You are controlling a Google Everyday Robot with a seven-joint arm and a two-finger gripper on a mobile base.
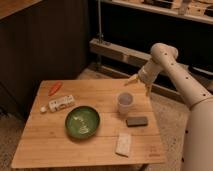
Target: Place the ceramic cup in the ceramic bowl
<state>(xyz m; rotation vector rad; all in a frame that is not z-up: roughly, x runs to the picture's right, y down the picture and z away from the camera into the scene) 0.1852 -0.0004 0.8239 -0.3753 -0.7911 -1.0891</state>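
Hovering over the far right edge of the table, the hand hangs at the end of the white arm, which reaches in from the right side. Its two tan fingers are splayed wide, and there's nothing between them: the hand is empty.

Just below and to the left of it stands the ceramic cup, upright on the wood in the right half of the table, mouth up. The hand isn't touching it; a clear gap separates the fingertips from the rim.

Over to the left, and a little nearer the camera, sits the ceramic bowl, dark green and glossy with a paler speckled patch inside. It lies flat on the table, roughly mid-board, apart from the cup. Nothing else sits in it.

Around them, a dark flat block lies just in front of the cup, close to it but not touching. A pale rectangular piece rests near the front edge, to the right of the bowl. On the far left, a white packet lies just beyond the bowl, and a red-orange item lies behind that, near the back left corner.
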